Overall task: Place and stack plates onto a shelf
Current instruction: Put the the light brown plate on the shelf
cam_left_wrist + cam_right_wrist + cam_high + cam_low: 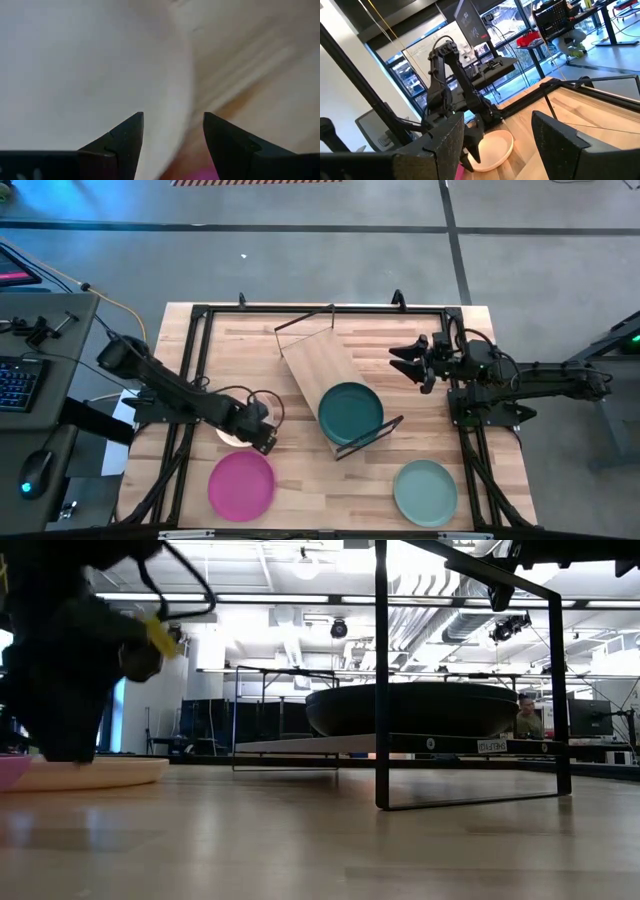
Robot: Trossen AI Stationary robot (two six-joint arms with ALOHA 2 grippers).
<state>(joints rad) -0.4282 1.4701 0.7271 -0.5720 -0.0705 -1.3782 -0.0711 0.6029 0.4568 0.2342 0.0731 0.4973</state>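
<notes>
1. Behind the wooden tabletop (300, 500) lies a grey floor in the high view, and the low view looks into a bright workshop hall where a person (527, 715) sits far off at the right.
2. On the tabletop the shelf (312, 365) stands skewed, its light board running from the far middle toward the near right, with a thin black frame at each end.
3. A dark teal plate (350, 413) rests on the near end of that board; in the low view it sits raised above the table on the shelf.
4. Beside the table's near left edge lies the magenta pink plate (241, 484), and the pale sage-green plate (425, 491) lies near the right corner, well apart from it.
5. Just beyond the pink plate, the cream plate (100, 772) lies flat on the wood, mostly hidden under the left arm in the high view.
6. Directly over that cream plate is the left gripper (172, 132); its fingers stand apart, straddling the plate's rim, and whether they touch it is not clear.
7. At the right side of the table, beyond the shelf, the right gripper (408, 360) hovers, its fingers about half open and holding nothing.
</notes>
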